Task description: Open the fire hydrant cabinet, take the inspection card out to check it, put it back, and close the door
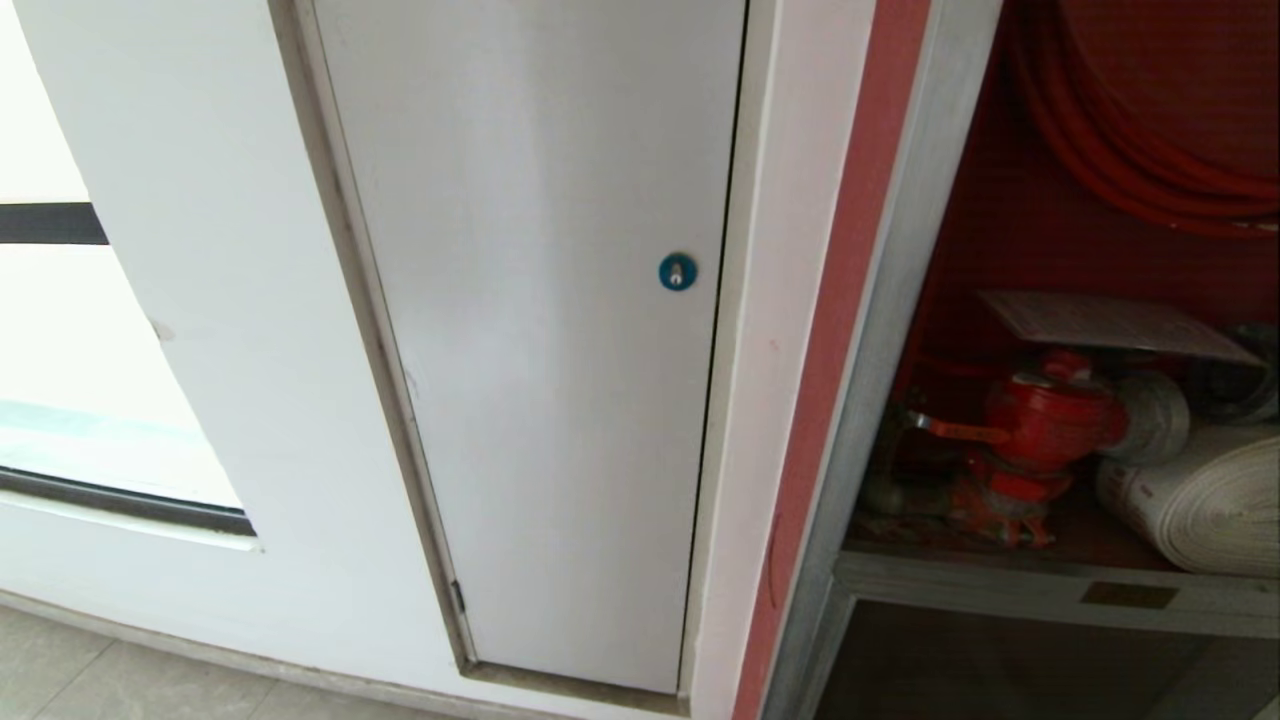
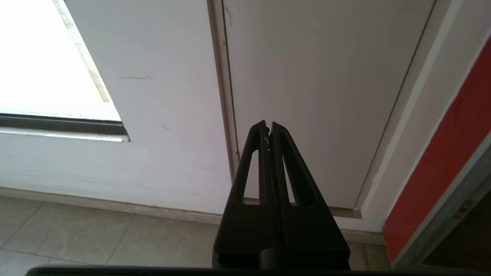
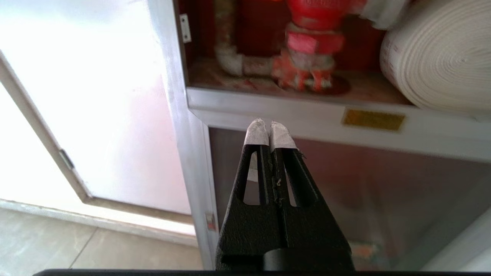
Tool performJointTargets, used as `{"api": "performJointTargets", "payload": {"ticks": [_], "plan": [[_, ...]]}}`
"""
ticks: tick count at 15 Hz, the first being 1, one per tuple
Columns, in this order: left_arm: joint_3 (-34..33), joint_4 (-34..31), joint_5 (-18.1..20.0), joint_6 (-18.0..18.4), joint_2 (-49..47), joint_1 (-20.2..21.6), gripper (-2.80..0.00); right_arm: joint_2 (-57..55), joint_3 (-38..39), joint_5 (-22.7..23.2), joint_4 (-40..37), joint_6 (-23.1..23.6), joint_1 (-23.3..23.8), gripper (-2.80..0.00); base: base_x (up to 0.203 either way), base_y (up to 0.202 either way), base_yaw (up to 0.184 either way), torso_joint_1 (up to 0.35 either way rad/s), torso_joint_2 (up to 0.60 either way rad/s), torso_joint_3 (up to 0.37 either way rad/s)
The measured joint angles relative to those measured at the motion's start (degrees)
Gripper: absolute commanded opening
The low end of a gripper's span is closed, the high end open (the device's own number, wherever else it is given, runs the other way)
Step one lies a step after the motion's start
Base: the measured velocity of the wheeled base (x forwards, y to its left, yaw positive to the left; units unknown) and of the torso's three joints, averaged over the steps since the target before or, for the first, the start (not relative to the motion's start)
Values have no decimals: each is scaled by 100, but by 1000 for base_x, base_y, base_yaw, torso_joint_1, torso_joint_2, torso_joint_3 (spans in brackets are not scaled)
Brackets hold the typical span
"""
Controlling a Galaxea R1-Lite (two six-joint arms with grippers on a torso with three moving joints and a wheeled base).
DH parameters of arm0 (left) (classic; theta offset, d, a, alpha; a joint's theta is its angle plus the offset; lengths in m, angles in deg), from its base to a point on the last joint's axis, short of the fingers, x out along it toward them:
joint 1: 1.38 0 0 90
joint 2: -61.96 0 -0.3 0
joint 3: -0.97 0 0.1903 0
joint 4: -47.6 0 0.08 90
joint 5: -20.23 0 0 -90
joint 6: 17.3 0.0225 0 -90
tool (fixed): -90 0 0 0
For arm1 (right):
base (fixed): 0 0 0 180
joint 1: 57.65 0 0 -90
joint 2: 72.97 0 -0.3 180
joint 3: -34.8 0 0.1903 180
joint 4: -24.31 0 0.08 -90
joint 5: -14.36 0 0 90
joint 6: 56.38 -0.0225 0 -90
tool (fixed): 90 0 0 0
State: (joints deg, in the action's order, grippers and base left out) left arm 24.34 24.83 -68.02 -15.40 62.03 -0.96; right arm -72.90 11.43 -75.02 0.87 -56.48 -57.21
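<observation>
The right gripper (image 3: 270, 128) hangs before the cabinet (image 1: 880, 400) frame's crossbar, the valve (image 3: 310, 46) and rolled hose (image 3: 437, 57) beyond it inside. The card (image 1: 1110, 322) lies atop the valve. The left gripper (image 2: 267, 128) faces the panel (image 1: 540, 330), which is left of the cabinet.

We see the fire hydrant cabinet (image 1: 880, 400) framed in brushed, matt silver metal, its inside painted red. The valve (image 1: 1040, 420) looks like glossy red-painted metal, the rolled hose (image 1: 1200, 500) like coarse woven white cloth. The inspection card (image 1: 1110, 325) is thin white paper. Beside it, the grey-white panel (image 1: 540, 350) is smooth with a soft sheen (its round lock (image 1: 677, 272) blue). The floor tiles (image 2: 76, 237) look matt.
</observation>
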Motion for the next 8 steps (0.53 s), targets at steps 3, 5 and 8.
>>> {"api": "performJointTargets", "payload": {"ticks": [3, 5, 8], "plan": [[0, 0, 0, 0, 0, 0, -280, 0, 0, -4, -4, 0, -2, -280, -196, 0, 2, 2, 1, 4], [0, 0, -1, 1, 0, -1, -280, 0, 0, -4, -2, 0, 0, -280, -193, 0, 0, 6, 2, 1], [0, 0, 2, 0, 0, 0, -280, 0, 0, -2, -2, 0, 0, -280, -196, 0, 2, 2, 2, 2]]}}
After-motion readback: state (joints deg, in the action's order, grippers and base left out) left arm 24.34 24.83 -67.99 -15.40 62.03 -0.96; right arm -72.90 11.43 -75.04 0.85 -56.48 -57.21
